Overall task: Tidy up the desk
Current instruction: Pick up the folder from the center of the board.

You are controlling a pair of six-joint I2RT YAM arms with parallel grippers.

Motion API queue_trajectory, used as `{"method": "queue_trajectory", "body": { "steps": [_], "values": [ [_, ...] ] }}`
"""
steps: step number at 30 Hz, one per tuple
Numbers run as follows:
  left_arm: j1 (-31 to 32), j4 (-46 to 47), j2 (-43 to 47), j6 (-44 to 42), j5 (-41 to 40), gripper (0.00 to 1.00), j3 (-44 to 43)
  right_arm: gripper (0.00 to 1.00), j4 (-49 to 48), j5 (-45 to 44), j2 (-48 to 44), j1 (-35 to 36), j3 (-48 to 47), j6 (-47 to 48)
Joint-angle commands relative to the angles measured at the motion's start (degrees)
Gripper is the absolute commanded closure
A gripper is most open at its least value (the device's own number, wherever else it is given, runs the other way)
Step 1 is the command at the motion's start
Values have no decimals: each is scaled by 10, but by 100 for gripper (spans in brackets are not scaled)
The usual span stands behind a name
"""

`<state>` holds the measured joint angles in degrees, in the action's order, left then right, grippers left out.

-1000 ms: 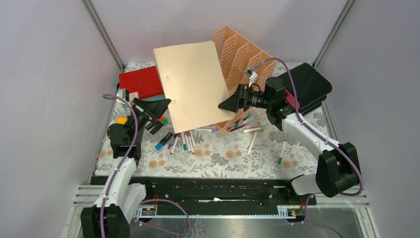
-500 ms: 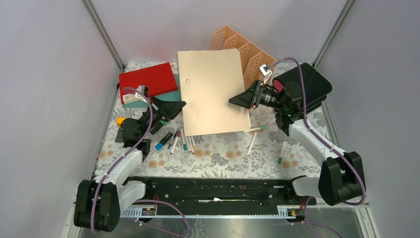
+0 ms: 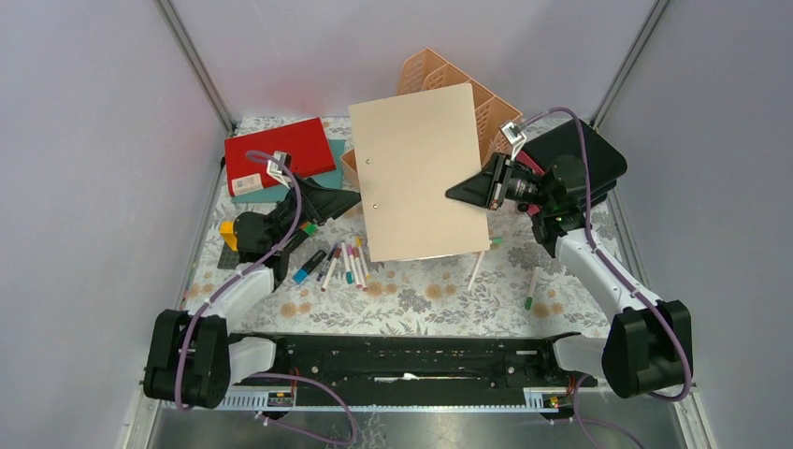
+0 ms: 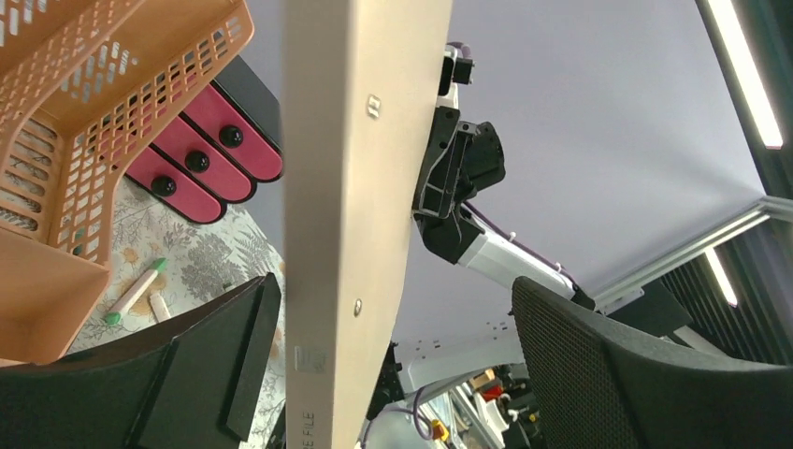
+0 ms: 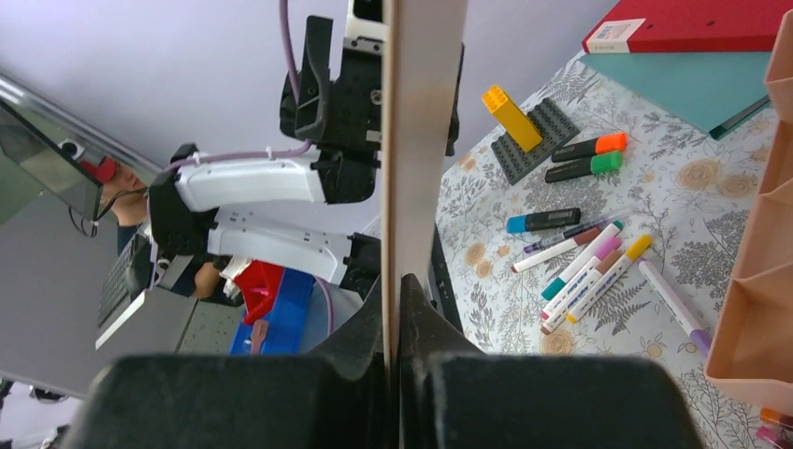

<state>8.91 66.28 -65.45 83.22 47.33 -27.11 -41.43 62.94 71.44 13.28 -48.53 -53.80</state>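
Observation:
A beige file folder (image 3: 421, 168) hangs tilted above the desk (image 3: 421, 299), a cloth printed with leaves and flowers. My right gripper (image 3: 456, 195) is shut on the folder's right edge; in the right wrist view the folder's thin edge (image 5: 416, 122) is pinched between the pads of that gripper (image 5: 393, 281). My left gripper (image 3: 353, 198) is open at the folder's left edge. In the left wrist view the folder (image 4: 355, 187) stands between the wide-apart jaws of the left gripper (image 4: 393, 309), which do not clamp it.
A peach file rack (image 3: 486, 103) stands behind the folder, with a black case (image 3: 584, 154) to its right. A red book (image 3: 276, 150) on a teal one lies back left. Several markers (image 3: 341, 262) and a yellow brick (image 3: 228, 229) lie on the cloth.
My right gripper has shut on the folder and my left gripper has opened, letting it go. The folder has swung right, toward the rack.

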Motion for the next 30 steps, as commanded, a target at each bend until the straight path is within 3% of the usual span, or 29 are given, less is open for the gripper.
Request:
{"method": "queue_trajectory", "body": {
  "steps": [1,4,8,18,30],
  "values": [
    [-2,109,-37,3,60,1,-40,100,-78,58,-20,-3,-2,0],
    [-1,85,-55,-13,77,1,-56,100,-96,70,-12,-3,-3,-13],
    [4,-45,-46,-113,75,1,-72,100,-118,79,-9,-3,-2,-32],
    [33,-27,-64,-96,112,2,-108,100,-122,100,19,-2,-3,-34],
    [71,37,-51,-94,46,34,-77,100,-121,96,25,-1,2,-32]
  ]
}}
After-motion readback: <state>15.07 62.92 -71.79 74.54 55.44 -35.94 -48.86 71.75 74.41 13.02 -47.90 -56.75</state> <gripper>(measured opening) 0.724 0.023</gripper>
